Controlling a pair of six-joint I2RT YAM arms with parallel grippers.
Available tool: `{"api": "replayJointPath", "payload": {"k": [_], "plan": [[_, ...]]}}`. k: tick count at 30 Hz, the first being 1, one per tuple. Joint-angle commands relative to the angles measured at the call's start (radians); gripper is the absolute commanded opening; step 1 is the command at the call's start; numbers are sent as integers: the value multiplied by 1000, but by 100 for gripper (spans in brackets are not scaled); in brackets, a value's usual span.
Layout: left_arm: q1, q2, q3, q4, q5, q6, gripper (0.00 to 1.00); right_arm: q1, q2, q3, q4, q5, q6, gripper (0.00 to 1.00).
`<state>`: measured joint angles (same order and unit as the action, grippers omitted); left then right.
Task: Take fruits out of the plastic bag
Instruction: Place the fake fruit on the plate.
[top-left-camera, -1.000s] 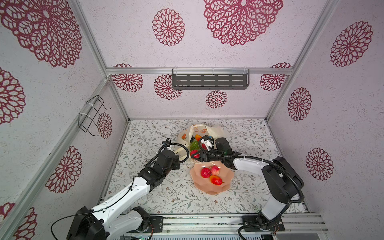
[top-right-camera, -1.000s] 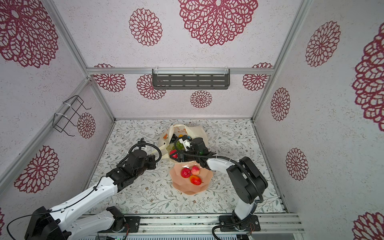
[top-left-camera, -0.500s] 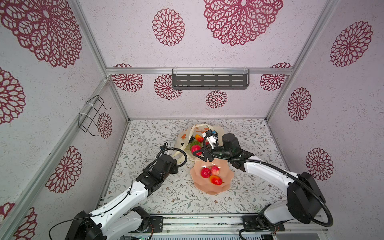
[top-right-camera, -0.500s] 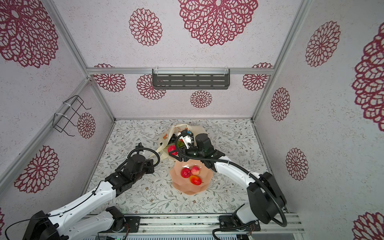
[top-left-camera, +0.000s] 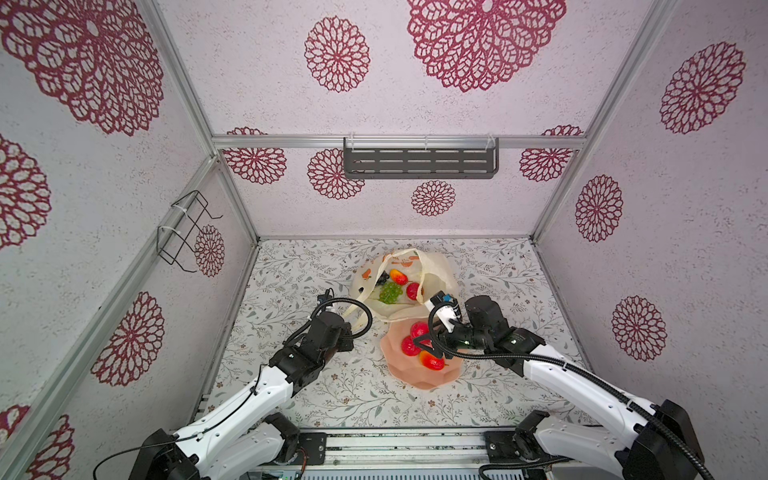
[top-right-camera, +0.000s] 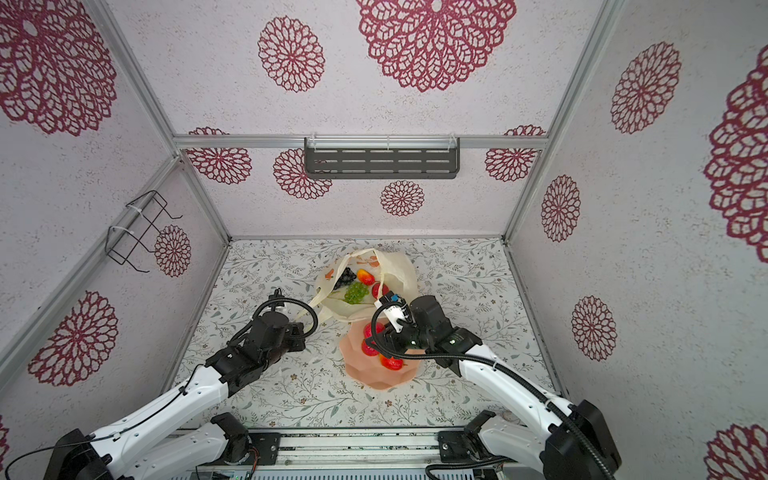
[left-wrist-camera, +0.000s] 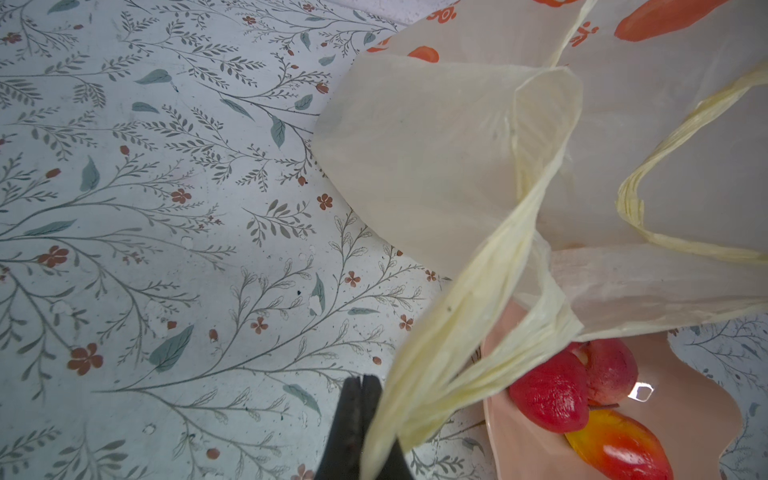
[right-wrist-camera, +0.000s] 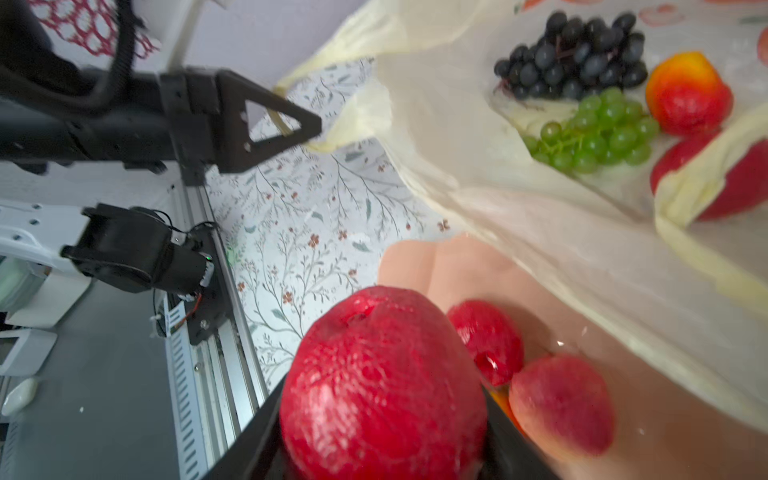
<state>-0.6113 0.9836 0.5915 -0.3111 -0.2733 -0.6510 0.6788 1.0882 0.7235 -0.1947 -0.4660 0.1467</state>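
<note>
The cream plastic bag lies open at the back of the table. Inside it lie dark grapes, green grapes, a red-yellow mango and a round red fruit. My left gripper is shut on one loop handle, pulled out toward the front left; a top view shows this gripper left of the bowl. My right gripper is shut on a round red fruit, held just over the peach-pink bowl. Two red fruits and a mango lie in the bowl.
The bag's near edge drapes over the bowl's back rim. A dark slotted shelf hangs on the back wall and a wire rack on the left wall. A metal rail runs along the table's front.
My right gripper has carried the round red fruit from the bag's mouth forward to above the bowl. My left gripper has kept hold of the handle and barely moved.
</note>
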Motion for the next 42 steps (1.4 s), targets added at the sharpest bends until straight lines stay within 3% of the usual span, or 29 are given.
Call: {"api": "replayJointPath", "payload": {"k": [1,25,33,42], "plan": [[5,-11,-13,-25,14,-12,0,20,-30,-13,-74,65,-30,57],[4,-61,-59,-56,3,-22,0,168,135,2,-102,188,-73,71],[5,-62,-64,-54,8,-24,0,187,139,7,-106,214,-74,81],[5,-57,-59,-51,13,-21,0,192,121,6,-104,231,-68,81]]}}
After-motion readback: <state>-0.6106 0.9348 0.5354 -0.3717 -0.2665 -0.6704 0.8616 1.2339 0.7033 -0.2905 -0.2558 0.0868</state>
